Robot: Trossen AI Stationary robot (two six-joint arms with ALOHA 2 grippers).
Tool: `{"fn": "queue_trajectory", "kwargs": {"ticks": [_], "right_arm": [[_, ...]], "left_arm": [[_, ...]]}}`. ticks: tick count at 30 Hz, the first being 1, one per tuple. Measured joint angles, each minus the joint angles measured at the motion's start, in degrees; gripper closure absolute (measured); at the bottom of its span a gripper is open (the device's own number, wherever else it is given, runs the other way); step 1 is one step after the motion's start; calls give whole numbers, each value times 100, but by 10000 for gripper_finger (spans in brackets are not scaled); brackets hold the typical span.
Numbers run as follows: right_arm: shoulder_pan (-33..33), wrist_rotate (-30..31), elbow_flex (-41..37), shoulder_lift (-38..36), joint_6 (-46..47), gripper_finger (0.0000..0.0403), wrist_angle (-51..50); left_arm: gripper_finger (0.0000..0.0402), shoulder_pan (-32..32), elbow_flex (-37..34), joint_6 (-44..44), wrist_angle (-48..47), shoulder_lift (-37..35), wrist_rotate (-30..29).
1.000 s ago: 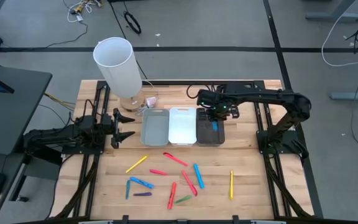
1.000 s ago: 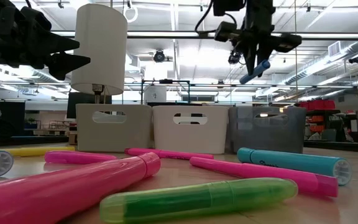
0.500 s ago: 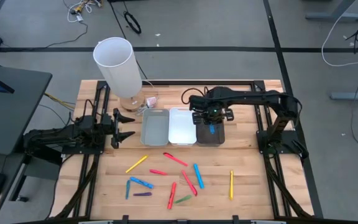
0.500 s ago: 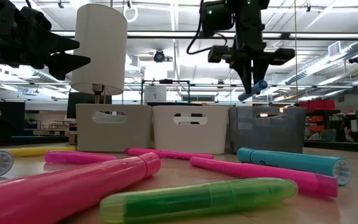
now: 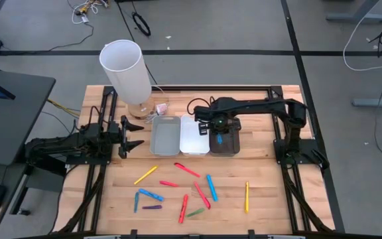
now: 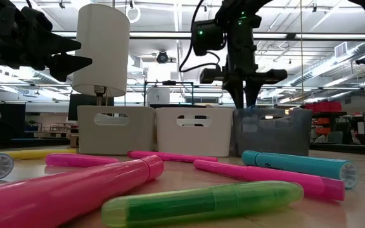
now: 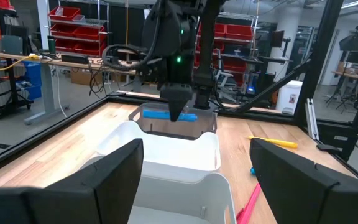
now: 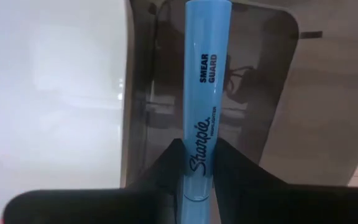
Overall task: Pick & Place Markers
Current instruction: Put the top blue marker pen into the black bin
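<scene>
Clamping a blue marker [image 8: 205, 93] over the dark bin [image 5: 222, 143], the right pincer [image 8: 197, 163] risks letting go off-centre, bouncing it out.

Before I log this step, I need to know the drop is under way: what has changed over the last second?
The right gripper, shut on the blue marker, moved left along the dark bin and sank toward it; the marker now hangs low over that bin, not yet let go. The left gripper, open, waits left of the bins as before. The markers on the table lie unchanged.
</scene>
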Motion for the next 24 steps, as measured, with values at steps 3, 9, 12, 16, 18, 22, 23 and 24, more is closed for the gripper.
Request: {"fn": "queue_trajectory", "kwargs": {"ticks": [3, 9, 12, 16, 18, 22, 23, 24], "right_arm": [[0, -2, 0, 132, -11, 346, 39], [0, -11, -106, 309, -15, 346, 386], [-2, -49, -325, 320, 53, 346, 660], [-3, -53, -580, 320, 109, 346, 847], [-15, -63, -672, 320, 109, 346, 920], [-22, -135, -823, 320, 115, 346, 1096], [-22, -156, -839, 320, 111, 346, 1133], [-23, -166, -841, 320, 107, 346, 1157]], "left_arm": [[99, 0, 2, -2, 1, 2, 0], [99, 0, 0, -2, 0, 0, 0], [99, 0, 0, 0, -1, 0, 0], [99, -1, 1, 0, 1, 2, 0], [99, 0, 2, 0, -1, 0, 0], [99, -2, 0, -2, -1, 2, 0], [99, 0, 0, -2, 1, 2, 0], [99, 0, 0, -2, -1, 2, 0]]}}
